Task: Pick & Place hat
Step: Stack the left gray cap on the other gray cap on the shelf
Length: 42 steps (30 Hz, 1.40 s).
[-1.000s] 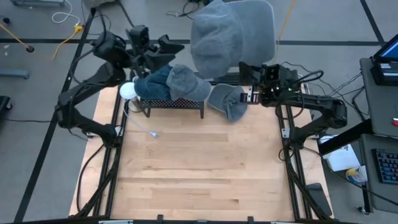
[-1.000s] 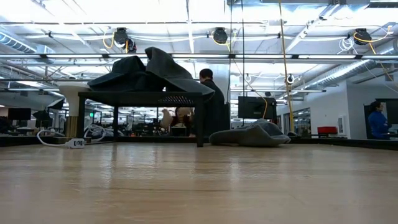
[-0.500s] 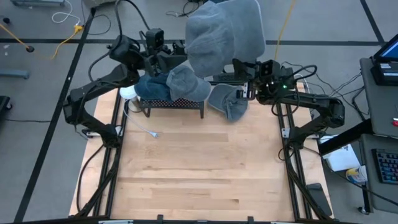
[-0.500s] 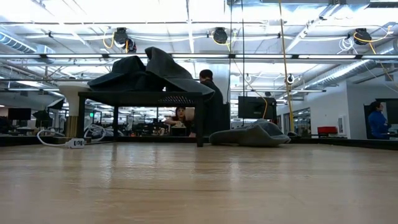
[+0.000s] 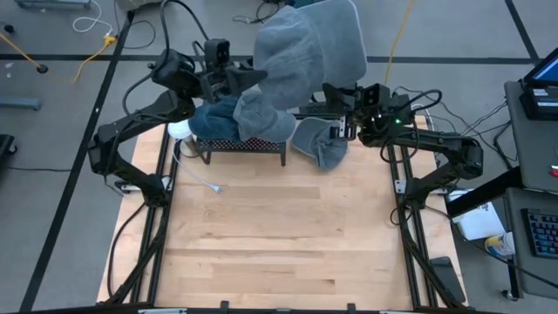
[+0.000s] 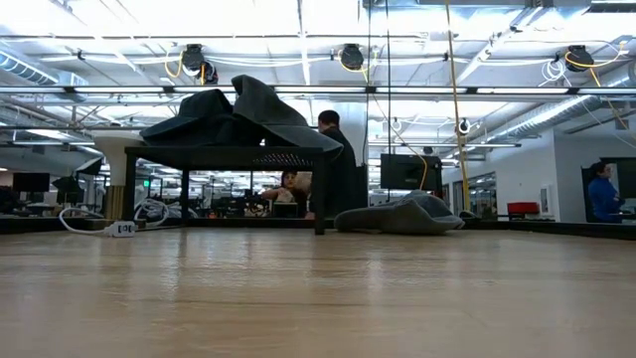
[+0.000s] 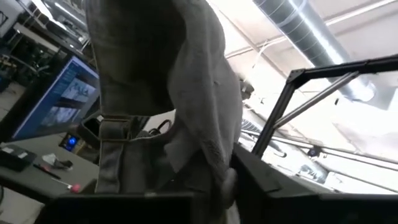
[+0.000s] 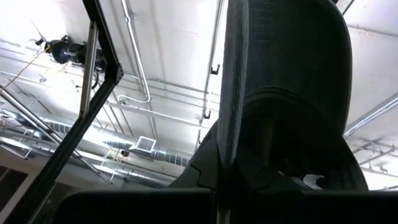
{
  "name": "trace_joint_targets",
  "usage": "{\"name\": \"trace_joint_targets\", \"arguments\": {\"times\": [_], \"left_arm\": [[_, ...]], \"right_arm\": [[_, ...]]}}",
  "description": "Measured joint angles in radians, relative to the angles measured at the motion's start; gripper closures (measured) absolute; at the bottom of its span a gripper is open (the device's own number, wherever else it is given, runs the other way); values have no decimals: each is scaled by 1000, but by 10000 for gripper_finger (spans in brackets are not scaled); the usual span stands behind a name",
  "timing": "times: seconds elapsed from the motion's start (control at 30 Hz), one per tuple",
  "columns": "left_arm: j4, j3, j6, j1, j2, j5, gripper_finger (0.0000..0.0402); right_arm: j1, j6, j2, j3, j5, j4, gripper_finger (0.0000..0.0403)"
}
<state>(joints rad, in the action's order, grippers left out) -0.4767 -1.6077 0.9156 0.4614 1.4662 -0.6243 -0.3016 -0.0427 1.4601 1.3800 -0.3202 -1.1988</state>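
Observation:
A large grey hat (image 5: 305, 48) hangs high above the table's far edge, held between both grippers. My left gripper (image 5: 251, 77) is shut on its left side and my right gripper (image 5: 328, 92) on its right side, both tilted upward. In the left wrist view the hat (image 7: 155, 74) rises over the fingers; from the right wrist it shows as a dark dome (image 8: 292, 74). Below stands a black rack (image 5: 242, 150) with other hats (image 5: 248, 118) piled on top. One more hat (image 5: 321, 144) lies flat on the table beside the rack. My left gripper pinches a fold of the hat's lower cloth (image 7: 214, 168) between its two fingers, coming slanting upward from the table's left. The hat stands above the fingers, lifted clear. My right gripper pinches the hat's thin edge (image 8: 227, 143) between its fingers, pointing steeply up from the right. The hat stands upright over it, clear of everything.
A white object (image 5: 179, 128) and a white cable (image 5: 202, 179) lie left of the rack. The rack's legs (image 6: 320, 194) stand on the far part of the table; the wooden top (image 5: 279, 244) spreads toward the near edge. People show in the room behind.
My left gripper has moved toward the table's right, up to the raised hat, rolled a little, and shut on its left side. The hat, held by my right gripper throughout, has shifted slightly leftward and stays lifted.

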Motion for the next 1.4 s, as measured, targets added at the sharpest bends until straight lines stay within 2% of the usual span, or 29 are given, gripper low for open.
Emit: {"name": "trace_joint_targets", "arguments": {"times": [0.07,0.17,0.27,0.47,0.6,0.77,0.93,1.27,1.4], "left_arm": [[0,0,14,4,0,0,381],[2,0,57,7,-3,5,380],[5,0,108,27,-14,-3,379],[79,0,216,85,-41,-50,383],[182,0,261,136,-53,-114,383],[216,0,310,182,-58,-218,383],[216,0,335,230,-57,-241,383],[227,0,252,248,-26,-300,383],[327,0,189,269,-3,-301,383]], "right_arm": [[0,1,0,0,0,1,399],[2,1,-1,0,1,31,389],[4,-32,-14,0,-5,140,358],[8,-193,-113,-1,-85,551,265],[26,-176,-200,-1,-239,875,225],[69,-103,-315,-1,-251,1152,224],[76,-98,-416,-1,-259,1327,234],[76,-76,-525,-1,-253,1322,239],[76,-76,-530,-1,-253,1320,239]]}}
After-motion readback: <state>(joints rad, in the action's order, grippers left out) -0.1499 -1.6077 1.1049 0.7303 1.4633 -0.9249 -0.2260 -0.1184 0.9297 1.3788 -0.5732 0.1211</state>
